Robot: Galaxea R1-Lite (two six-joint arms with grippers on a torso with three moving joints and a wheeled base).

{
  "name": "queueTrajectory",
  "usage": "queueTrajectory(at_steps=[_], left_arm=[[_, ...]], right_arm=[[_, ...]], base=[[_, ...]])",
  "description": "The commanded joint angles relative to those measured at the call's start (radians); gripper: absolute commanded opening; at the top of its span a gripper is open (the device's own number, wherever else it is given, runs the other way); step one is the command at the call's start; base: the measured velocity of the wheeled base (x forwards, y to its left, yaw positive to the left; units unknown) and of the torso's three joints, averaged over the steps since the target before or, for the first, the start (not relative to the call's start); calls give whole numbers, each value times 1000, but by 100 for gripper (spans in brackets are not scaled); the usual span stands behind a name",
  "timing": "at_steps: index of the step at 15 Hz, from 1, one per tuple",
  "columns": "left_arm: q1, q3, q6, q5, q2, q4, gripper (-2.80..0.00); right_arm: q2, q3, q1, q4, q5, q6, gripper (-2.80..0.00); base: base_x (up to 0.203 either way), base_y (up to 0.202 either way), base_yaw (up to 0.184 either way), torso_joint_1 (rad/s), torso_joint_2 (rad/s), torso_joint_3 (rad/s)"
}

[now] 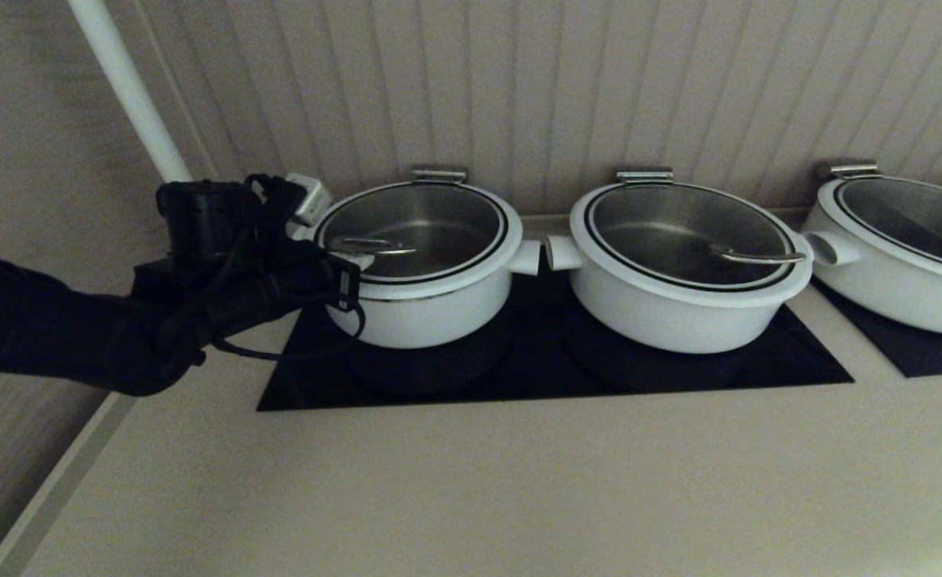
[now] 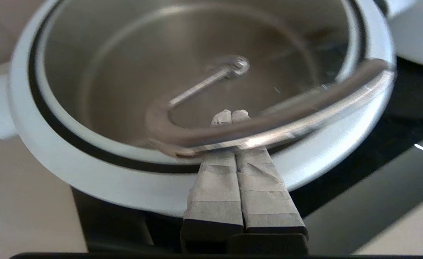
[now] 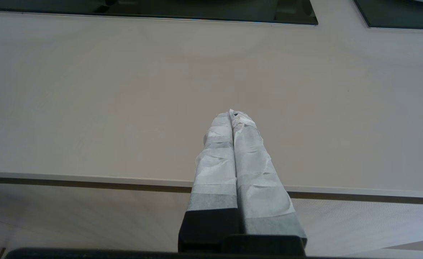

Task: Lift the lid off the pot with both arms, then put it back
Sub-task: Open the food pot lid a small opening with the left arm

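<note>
Left gripper [image 2: 232,115] at pot's left side, taped fingers [image 2: 215,187] pressed together, tips pushed under looped wire handle [image 2: 269,122] of lid [image 1: 415,228]; nothing clamped between them. Lid sits on pot [image 1: 423,304], leftmost of 3 white pots, on black cooktop [image 1: 551,369]. Wider pot [image 1: 679,296] just beside it on right, stub handles nearly touching. Right gripper [image 3: 233,117] over bare beige counter [image 3: 125,108] near front edge, fingers closed on nothing, well apart from pots.

The lid [image 1: 415,232] sits on the pot [image 1: 423,308], leftmost of three.
</note>
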Motion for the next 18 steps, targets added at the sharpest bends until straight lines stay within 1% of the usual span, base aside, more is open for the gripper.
queueTrajectory(at_steps=[1,10,12,14,16,18], left_arm=[[0,-34,-5,7,15,-7,-280],[2,-103,-9,16,1,-1,-280],[5,-122,-10,17,-1,4,-280],[9,-141,-9,17,1,5,-280],[9,-156,-9,17,4,7,-280],[9,-157,-9,17,4,5,-280]], right_arm=[[2,0,0,1,0,0,-280],[2,0,0,1,0,-1,-280],[2,1,0,1,6,-46,-280],[2,2,0,1,7,-43,-280],[2,5,0,-2,10,-70,-280],[2,16,0,-61,18,-98,-280]], base=[[0,0,0,0,0,0],[0,0,0,0,0,0],[0,0,0,0,0,0],[0,0,0,0,0,0],[0,0,0,0,0,0],[0,0,0,0,0,0]])
